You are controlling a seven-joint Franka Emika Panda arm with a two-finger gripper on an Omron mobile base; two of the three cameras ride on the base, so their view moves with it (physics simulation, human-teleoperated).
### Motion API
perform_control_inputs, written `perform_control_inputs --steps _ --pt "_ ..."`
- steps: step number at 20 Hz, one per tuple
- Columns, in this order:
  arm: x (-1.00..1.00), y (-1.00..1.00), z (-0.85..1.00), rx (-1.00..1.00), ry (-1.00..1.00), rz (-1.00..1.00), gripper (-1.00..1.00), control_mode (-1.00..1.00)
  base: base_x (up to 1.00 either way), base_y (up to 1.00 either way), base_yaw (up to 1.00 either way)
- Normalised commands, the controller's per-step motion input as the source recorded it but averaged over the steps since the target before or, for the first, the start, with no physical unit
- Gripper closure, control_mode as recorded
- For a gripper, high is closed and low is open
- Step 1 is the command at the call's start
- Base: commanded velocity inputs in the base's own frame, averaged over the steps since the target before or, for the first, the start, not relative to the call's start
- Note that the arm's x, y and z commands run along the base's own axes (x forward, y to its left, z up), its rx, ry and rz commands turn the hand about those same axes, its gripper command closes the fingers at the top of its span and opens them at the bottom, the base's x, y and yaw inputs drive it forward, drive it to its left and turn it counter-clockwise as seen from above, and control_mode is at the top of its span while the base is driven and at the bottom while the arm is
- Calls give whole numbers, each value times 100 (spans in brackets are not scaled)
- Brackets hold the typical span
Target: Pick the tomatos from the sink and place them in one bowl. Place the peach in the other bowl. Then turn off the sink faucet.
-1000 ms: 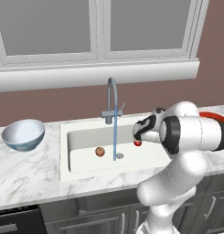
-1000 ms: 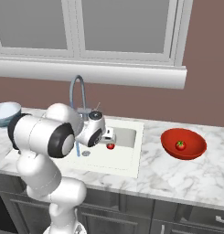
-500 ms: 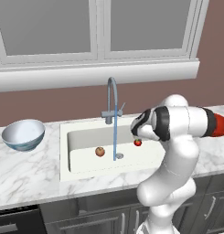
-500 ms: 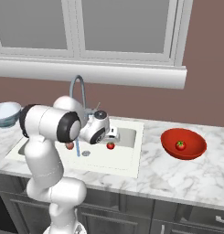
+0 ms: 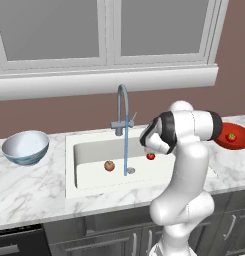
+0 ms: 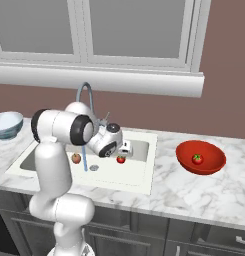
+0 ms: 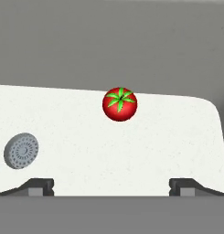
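Now the tool [image 7: 111, 185] is wide open and holds nothing. In the hand view its two dark tips stand far apart at the bottom, and the tomato [image 7: 120, 104] sits straight ahead of them, in line with the gap, on the white floor of the sink [image 7: 131, 151]. So the tool only has to go forward to reach it. The tomato is round, so it has no long side to line up with. The round metal drain [image 7: 21, 150] lies off to one side of it.

The left base view shows things the hand view does not. The peach [image 5: 109, 165] lies in the sink too, on the other side of the thin water stream from the faucet [image 5: 123, 107]. The pale blue bowl [image 5: 25, 147] waits on the table. The right base view shows the red bowl [image 6: 200, 157] with one tomato already in it.

I think the job is partly done.
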Motion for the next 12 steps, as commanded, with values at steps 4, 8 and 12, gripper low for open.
perform_control_inputs --steps 4,8,12 --pt "22 0 -30 0 0 0 -100 -100 0 0 0" --pt "34 0 -23 0 0 0 -100 -100 0 0 0" --pt "36 0 -21 0 0 0 -100 -100 0 0 0"
